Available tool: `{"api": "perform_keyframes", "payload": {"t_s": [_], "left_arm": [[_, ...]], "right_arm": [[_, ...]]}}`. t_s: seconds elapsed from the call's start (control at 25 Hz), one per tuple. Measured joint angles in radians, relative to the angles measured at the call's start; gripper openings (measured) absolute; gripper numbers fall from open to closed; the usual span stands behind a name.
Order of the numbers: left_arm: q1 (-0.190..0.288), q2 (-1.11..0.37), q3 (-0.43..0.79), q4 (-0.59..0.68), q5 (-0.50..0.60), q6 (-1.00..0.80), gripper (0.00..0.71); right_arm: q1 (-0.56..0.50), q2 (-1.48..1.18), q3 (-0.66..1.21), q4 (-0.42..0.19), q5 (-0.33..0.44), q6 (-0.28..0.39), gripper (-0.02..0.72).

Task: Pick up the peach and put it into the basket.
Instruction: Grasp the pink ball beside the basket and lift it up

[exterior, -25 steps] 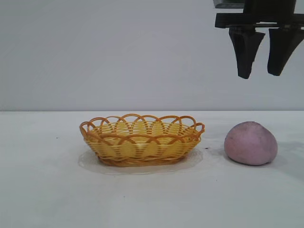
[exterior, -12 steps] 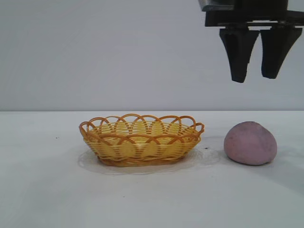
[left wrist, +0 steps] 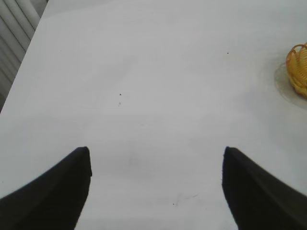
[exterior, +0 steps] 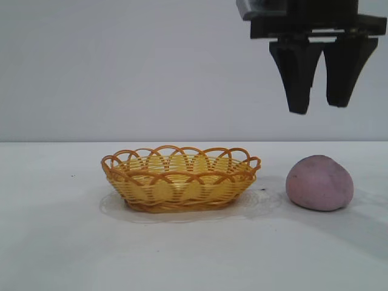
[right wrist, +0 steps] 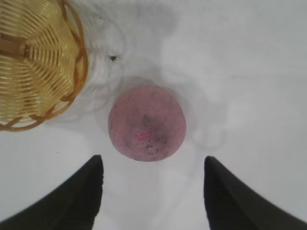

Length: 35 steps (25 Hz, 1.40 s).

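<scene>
The peach (exterior: 319, 182), a matte pinkish-purple rounded lump, sat flat on the white bench (exterior: 54, 242), just beside the basket (exterior: 180, 185) on its right-arm side and not touching it. In the right wrist view the peach (right wrist: 147, 123) bore a small bright pink fleck near its crown and scattered dark specks; no brand, label or legible writing appeared on it. The basket, a shallow yellow oval with an orange looped rim, held nothing that could be seen; its weave (right wrist: 38, 62) carried no marking either. A small dark speck (right wrist: 113, 58) lay on the bench between basket and peach. The right pincer (exterior: 319, 108) hung well above the peach, pointing straight down, its two black fingers (exterior: 298, 76) spread wide apart and gripping nothing. The left pincer (left wrist: 156, 158) was poised over bare bench away from the basket's far side from the peach, its fingers likewise wide apart and empty, with only the basket's rim (left wrist: 297, 69) at the edge of its view.
</scene>
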State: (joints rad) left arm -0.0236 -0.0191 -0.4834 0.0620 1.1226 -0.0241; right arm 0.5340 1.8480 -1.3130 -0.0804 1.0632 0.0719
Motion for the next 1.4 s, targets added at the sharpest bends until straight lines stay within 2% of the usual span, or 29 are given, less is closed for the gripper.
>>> {"api": "perform_keyframes", "payload": {"t_s": [0.32, 0.68, 0.92, 0.96, 1.0, 1.04, 1.4], "left_arm": [[0.000, 0.000, 0.000, 0.000, 0.000, 0.000, 0.530], [0.000, 0.000, 0.000, 0.000, 0.000, 0.000, 0.530], [0.000, 0.000, 0.000, 0.000, 0.000, 0.000, 0.530], [0.000, 0.000, 0.000, 0.000, 0.000, 0.000, 0.530], [0.000, 0.000, 0.000, 0.000, 0.000, 0.000, 0.530], [0.000, 0.000, 0.000, 0.000, 0.000, 0.000, 0.530], [0.000, 0.000, 0.000, 0.000, 0.000, 0.000, 0.530]], "right_arm": [[0.000, 0.070, 0.009, 0.000, -0.100, 0.002, 0.384], [-0.011, 0.144, 0.013, -0.002, -0.118, 0.014, 0.384], [-0.020, 0.146, 0.014, -0.008, -0.116, 0.016, 0.078], [-0.020, 0.146, 0.014, -0.013, -0.114, 0.016, 0.050], [-0.020, 0.144, 0.014, -0.021, -0.109, 0.016, 0.062], [-0.020, 0.139, 0.014, -0.026, -0.107, 0.016, 0.000], [-0.012, -0.083, 0.018, -0.037, -0.112, 0.014, 0.000]]}}
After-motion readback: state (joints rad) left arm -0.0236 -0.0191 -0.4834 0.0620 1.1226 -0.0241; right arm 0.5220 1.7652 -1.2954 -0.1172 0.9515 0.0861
